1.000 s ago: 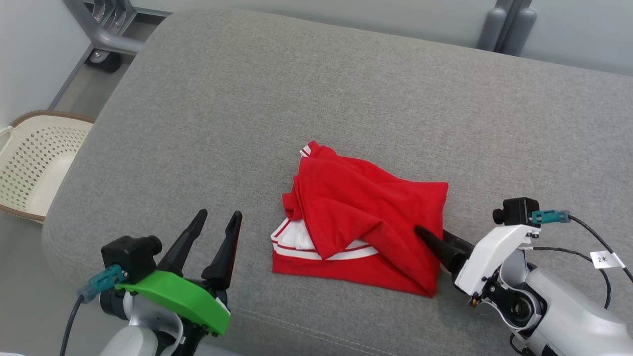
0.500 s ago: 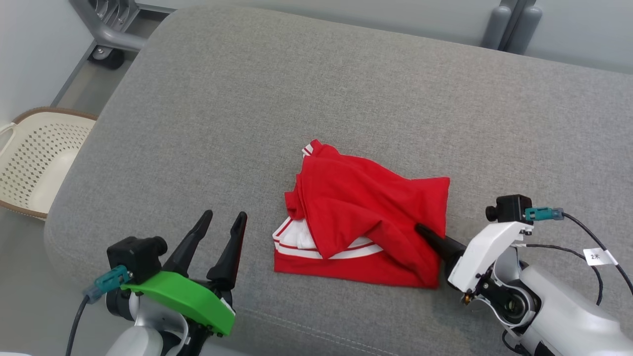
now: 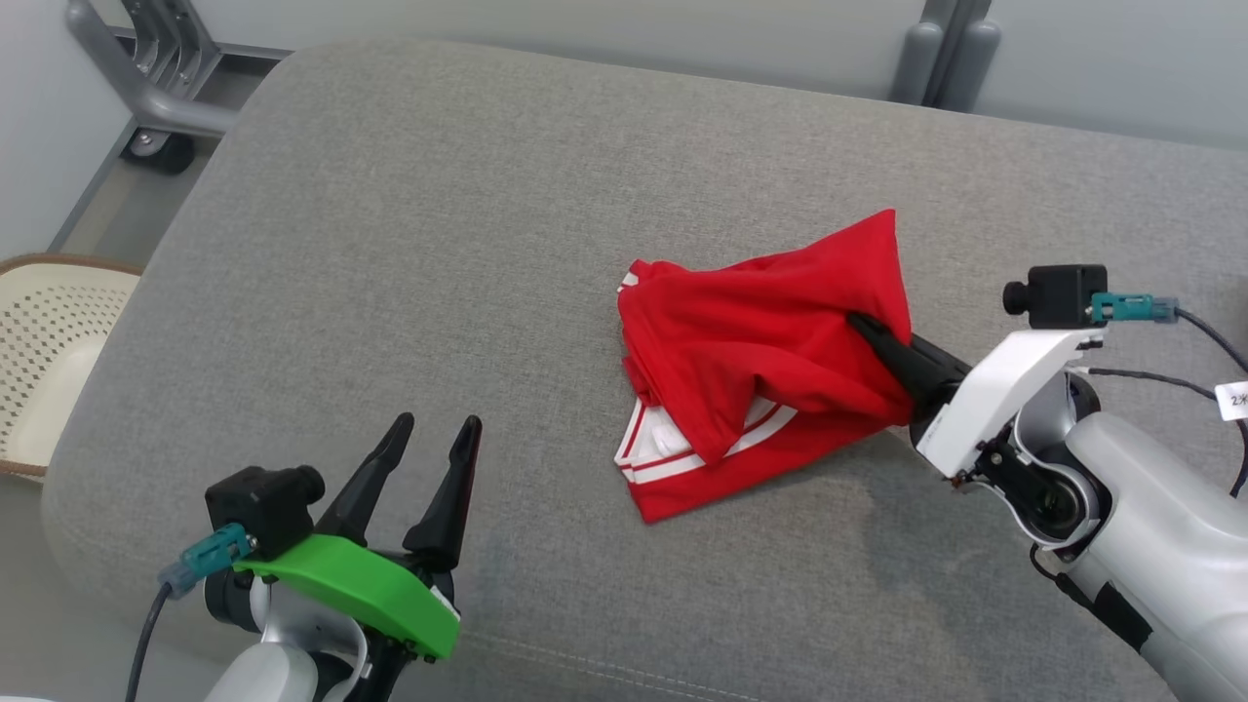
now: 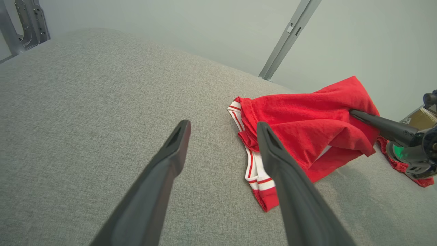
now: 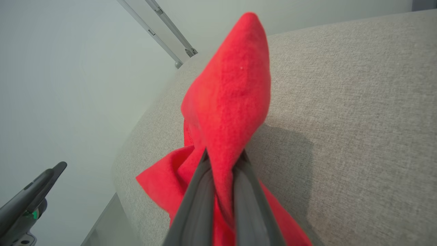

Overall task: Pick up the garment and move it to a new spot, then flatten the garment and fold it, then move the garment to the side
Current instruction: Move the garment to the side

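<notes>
The garment point(image 3: 756, 341) is red with white-striped trim and lies crumpled on the grey cushion point(image 3: 439, 244). Its right side is raised off the cushion while its lower left corner still rests there. My right gripper point(image 3: 868, 331) is shut on that raised fold. In the right wrist view the red cloth point(image 5: 228, 95) is pinched between the two fingers point(image 5: 201, 191) and stands up above them. My left gripper point(image 3: 434, 439) is open and holds nothing, low at the left near the cushion's front edge. The left wrist view shows the garment point(image 4: 300, 116) just beyond its right finger.
A cream perforated basket point(image 3: 39, 341) sits on the floor left of the cushion. A grey metal frame with a caster point(image 3: 146, 97) stands behind the cushion's far left corner. Grey posts point(image 3: 941, 54) rise behind the far edge.
My right gripper has shut on the garment's right side and lifted it up and away, dragging the cloth with it. The camera has shifted too. The left gripper is unchanged.
</notes>
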### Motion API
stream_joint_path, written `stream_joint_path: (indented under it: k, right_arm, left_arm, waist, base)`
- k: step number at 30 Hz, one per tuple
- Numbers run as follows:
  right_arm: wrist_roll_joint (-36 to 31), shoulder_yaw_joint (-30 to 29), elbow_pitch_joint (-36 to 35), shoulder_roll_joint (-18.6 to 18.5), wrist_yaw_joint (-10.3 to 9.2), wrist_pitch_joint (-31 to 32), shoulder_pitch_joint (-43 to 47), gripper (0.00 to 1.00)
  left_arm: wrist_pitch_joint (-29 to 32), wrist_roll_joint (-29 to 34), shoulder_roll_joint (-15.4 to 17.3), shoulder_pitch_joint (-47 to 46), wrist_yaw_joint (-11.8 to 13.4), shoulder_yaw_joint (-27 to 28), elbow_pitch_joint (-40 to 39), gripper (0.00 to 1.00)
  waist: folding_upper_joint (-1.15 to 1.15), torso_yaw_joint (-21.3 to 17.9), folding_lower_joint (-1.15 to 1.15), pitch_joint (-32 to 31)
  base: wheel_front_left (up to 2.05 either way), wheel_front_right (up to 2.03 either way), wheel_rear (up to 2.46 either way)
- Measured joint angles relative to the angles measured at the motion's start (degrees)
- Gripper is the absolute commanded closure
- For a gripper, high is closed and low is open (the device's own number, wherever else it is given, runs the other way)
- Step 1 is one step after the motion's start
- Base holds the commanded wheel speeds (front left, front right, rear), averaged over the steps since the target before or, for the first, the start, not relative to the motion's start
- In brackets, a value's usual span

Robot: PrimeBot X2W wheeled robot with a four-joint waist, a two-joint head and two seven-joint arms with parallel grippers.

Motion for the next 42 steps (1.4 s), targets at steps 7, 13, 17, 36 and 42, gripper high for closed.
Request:
stream_joint_path:
  k: [7,13,17,36,42]
  right_arm:
    - [-0.8,0.0,-3.6,-2.2,0.47,1.2,-3.5,1.00]
    - [1.9,-0.3,-7.1,-3.4,0.49,6.1,-7.6,1.00]
    - [6.8,-1.6,-8.7,-3.8,0.51,10.3,-9.3,1.00]
    - [12.0,-6.6,-4.6,-18.7,0.99,19.9,-12.2,1.00]
    - [10.3,-8.4,-4.9,-21.9,1.00,19.4,-15.1,1.00]
  left_arm:
    - [0.0,-0.1,0.2,0.0,0.0,0.0,-0.1,0.00]
    - [0.2,-0.1,0.3,0.0,-0.1,-0.1,-0.2,0.00]
    - [0.5,-0.1,0.7,0.0,-0.1,-0.2,-0.6,0.00]
    - [3.8,2.1,3.3,-2.6,0.3,-0.2,-5.8,0.00]
    - [4.6,2.7,3.4,-4.2,0.5,-0.1,-6.3,0.00]
  waist:
    - [0.00,-3.0,0.00,-0.2]
    - [0.00,-6.9,0.00,-0.2]
    - [0.00,-9.3,0.00,0.0]
    - [0.00,-17.9,0.00,8.5]
    - [0.00,-20.0,0.00,12.1]
  base:
    - [0.00,0.00,0.00]
    - [0.00,0.00,0.00]
    - [0.00,0.00,0.00]
    - [0.00,0.00,0.00]
    - [0.00,0.00,0.00]
